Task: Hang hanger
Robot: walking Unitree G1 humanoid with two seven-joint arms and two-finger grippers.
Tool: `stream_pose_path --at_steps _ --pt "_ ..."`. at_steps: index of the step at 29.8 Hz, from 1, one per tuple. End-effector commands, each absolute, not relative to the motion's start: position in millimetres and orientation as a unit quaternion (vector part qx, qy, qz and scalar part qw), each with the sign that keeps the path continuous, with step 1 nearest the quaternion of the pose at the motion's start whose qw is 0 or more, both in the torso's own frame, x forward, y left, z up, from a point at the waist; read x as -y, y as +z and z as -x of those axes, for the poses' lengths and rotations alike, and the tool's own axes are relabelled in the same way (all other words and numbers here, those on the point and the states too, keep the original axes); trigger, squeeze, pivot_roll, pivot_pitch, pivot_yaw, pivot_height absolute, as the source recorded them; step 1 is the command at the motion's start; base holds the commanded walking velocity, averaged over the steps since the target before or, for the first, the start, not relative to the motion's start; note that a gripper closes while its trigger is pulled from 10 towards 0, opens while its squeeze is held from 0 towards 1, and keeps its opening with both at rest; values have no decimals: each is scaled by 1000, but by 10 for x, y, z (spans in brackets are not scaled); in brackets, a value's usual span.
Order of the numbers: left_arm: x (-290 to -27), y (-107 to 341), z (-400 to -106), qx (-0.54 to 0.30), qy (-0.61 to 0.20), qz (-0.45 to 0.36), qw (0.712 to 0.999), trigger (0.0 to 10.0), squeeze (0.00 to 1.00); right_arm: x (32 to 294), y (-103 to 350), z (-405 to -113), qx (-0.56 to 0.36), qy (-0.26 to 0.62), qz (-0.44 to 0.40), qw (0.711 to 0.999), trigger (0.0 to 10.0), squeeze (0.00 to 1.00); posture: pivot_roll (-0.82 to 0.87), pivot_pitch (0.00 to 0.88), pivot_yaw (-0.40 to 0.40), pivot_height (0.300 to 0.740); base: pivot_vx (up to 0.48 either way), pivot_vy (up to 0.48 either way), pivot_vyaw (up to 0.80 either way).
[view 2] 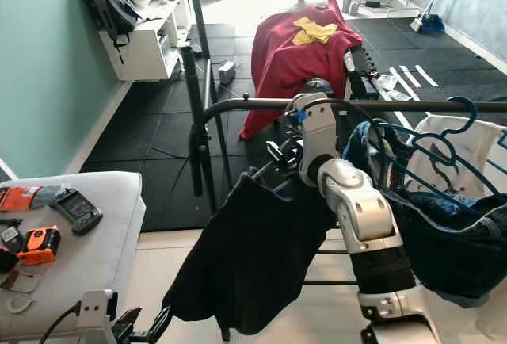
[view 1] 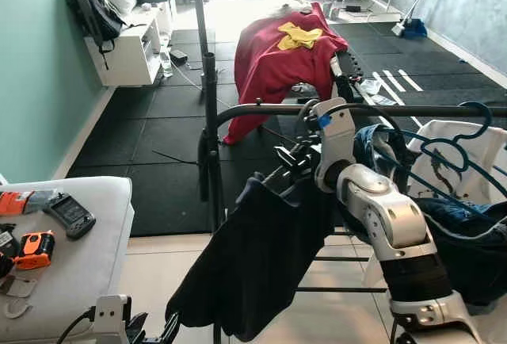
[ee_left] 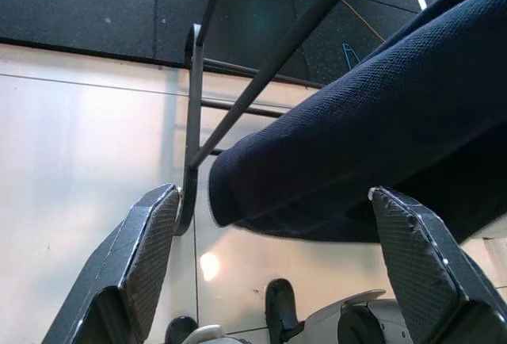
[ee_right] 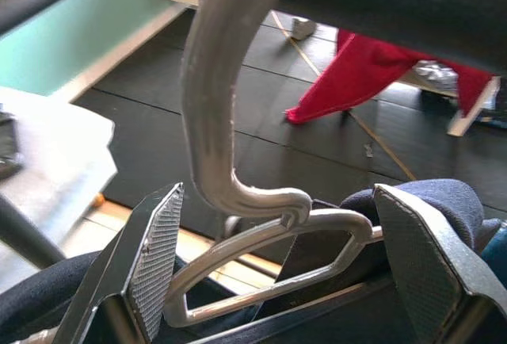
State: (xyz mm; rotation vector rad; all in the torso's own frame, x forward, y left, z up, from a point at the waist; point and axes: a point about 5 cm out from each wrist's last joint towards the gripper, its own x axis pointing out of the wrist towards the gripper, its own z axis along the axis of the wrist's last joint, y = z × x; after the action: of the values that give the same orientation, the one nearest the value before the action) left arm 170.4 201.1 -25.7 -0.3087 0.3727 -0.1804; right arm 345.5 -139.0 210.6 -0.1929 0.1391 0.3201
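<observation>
Our right gripper [ee_right: 277,265] stands spread around the hanger [ee_right: 238,201], whose hook sits over the rail [view 1: 356,110] above it. Stiff plastic but garment-heavy, so we'd hold its neck. Our left gripper [ee_left: 277,273] is spread, idle.

— What is recorded of the right arm [view 1: 386,219]?
— Silver rounded housings are noted, joined by a black ribbed band; a blue mark is seen near the wrist.
— And the fingers [ee_right: 155,261]?
— Black, with cross-hatched grey pads.
</observation>
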Motion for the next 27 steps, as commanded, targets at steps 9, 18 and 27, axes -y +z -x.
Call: stream_pose_path --at_steps 9,18,27 --pt "-2001 -236 -1704 -181 -93 157 966 10000 0 1402 2150 -3417 -37 135 144 980 10000 0 -119 59 13 736 0 0 0" --pt "-2000 -229 -1703 -180 -93 158 967 10000 0 1292 2278 -3366 15 162 120 979 10000 0 -124 60 17 736 0 0 0" --pt "-1998 -219 -1703 -179 -95 158 967 10000 0 1394 1988 -3306 -133 114 161 971 10000 0 -127 64 18 736 0 0 0"
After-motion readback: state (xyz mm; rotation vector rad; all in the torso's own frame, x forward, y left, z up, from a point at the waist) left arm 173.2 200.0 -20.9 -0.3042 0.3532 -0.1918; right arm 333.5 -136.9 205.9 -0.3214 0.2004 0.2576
